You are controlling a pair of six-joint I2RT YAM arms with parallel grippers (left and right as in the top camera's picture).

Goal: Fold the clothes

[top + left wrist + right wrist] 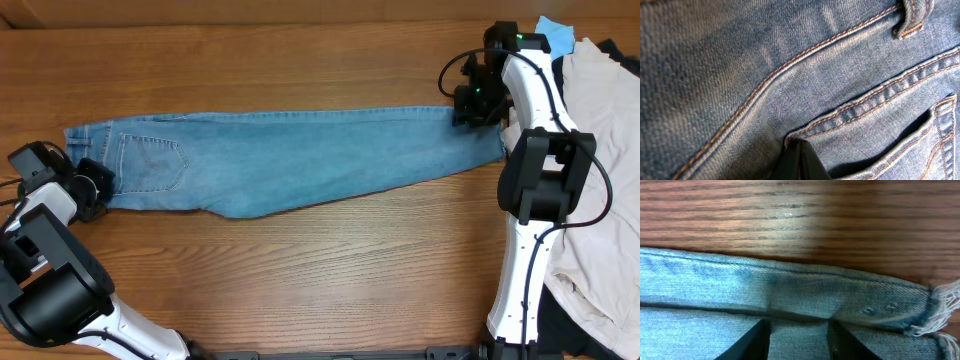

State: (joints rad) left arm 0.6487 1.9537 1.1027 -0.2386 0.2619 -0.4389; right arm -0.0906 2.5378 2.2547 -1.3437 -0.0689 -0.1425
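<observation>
Overhead: jeans (pixel 300 165) lie flat across the tabletop (pixel 300 60), folded lengthwise, one leg stacked on the other. Waist is at the left and the hem end at the right, partly under the right arm (pixel 540 180). Back pocket (pixel 152 165) faces up. Left jaws sit at the waist edge, near corner. Right jaws sit at the hem end, on the far edge of the leg. Beige garments (pixel 610 150) are piled at the right side of the tabletop, beyond that arm. A small sky-blue cloth (pixel 555 32) sits top right, touching the pile.

Left wrist: denim fills the frame, very close. Left jaws are closed tight. The fingertips (pixel 799 162) meet as one dark wedge with denim bunched around them at the pocket's upper corner, so they pinch the jeans. Belt loop (pixel 910 20) is top right.

Right wrist: right jaws stand narrowly apart. Both fingers (pixel 757 342) sit low over the denim, with cloth lying flat in the gap, not pinched. The leg's seamed edge runs across the frame, frayed hem (pixel 942 305) at the right, bare wood above it.
</observation>
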